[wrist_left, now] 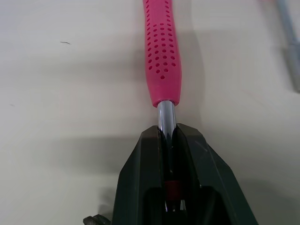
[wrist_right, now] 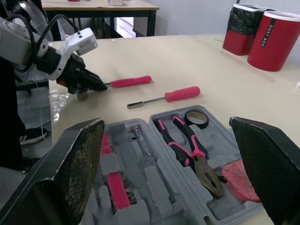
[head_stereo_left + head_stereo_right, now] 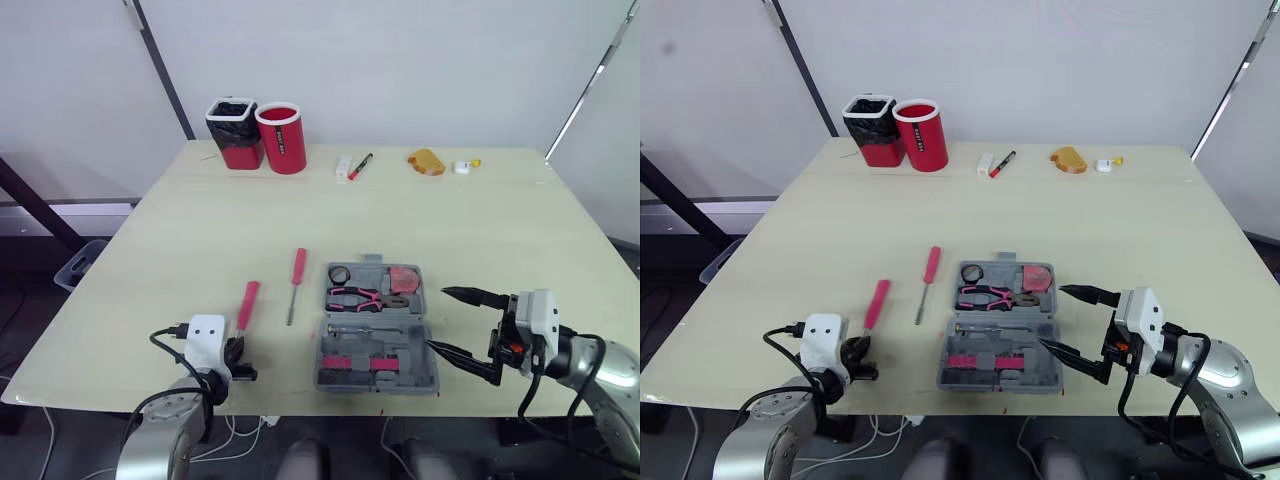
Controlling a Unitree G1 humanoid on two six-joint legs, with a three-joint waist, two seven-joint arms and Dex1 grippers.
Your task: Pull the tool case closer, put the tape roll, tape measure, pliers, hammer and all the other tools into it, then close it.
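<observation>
The grey tool case (image 3: 428,372) lies open at the table's front middle. Inside it are pink-handled pliers (image 3: 365,298), a black tape roll (image 3: 339,274), a red tape measure (image 3: 404,279) and a thin screwdriver (image 2: 150,154). Left of the case, a pink-handled tool (image 3: 247,305) lies on the table. My left gripper (image 1: 167,132) is shut on its metal shaft just below the handle. A red-handled screwdriver (image 3: 297,273) lies loose between that tool and the case. Just right of the case, my right gripper (image 3: 440,320) hangs open, holding nothing.
Two red bins (image 3: 233,132) (image 3: 282,138) stand at the back left. Along the back edge lie a white block (image 3: 344,167), a marker (image 3: 360,166), an orange object (image 3: 426,161) and a small white item (image 3: 462,167). The table's front edge runs just below the case.
</observation>
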